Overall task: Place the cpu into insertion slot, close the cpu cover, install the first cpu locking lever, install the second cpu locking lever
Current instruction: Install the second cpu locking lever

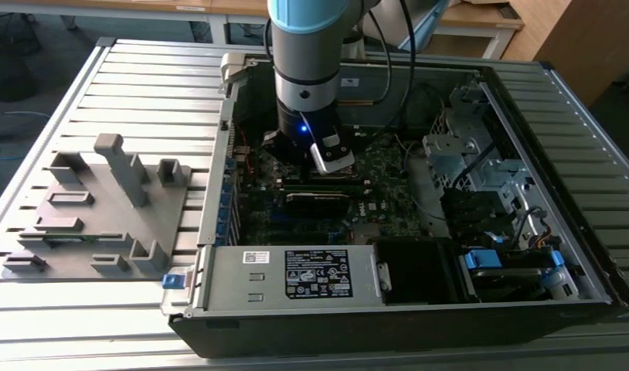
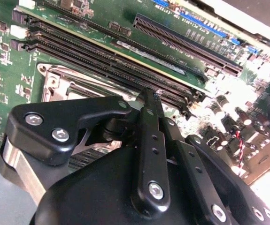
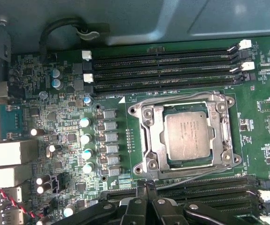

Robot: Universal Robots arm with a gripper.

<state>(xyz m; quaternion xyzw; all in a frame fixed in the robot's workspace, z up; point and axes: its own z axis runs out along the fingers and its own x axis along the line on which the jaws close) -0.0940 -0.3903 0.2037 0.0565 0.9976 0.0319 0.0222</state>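
In the first wrist view the cpu, a dull silver square, sits seated in the insertion slot, whose dark edge shows around it. The cpu cover, a silver frame, lies flat over the socket with the chip showing through its window. Thin wire levers run along two sides of the frame. My gripper hovers just off the socket's side, over the long memory slots, with its black fingers together and nothing between them. A corner of the cover shows past the gripper linkage. In the exterior view the gripper hangs inside the open case.
Long black memory slots flank the socket on both sides. A row of capacitors stands beside it. The case holds a power supply and a drive cage. A grey fixture rests on the slatted table at the exterior view's left.
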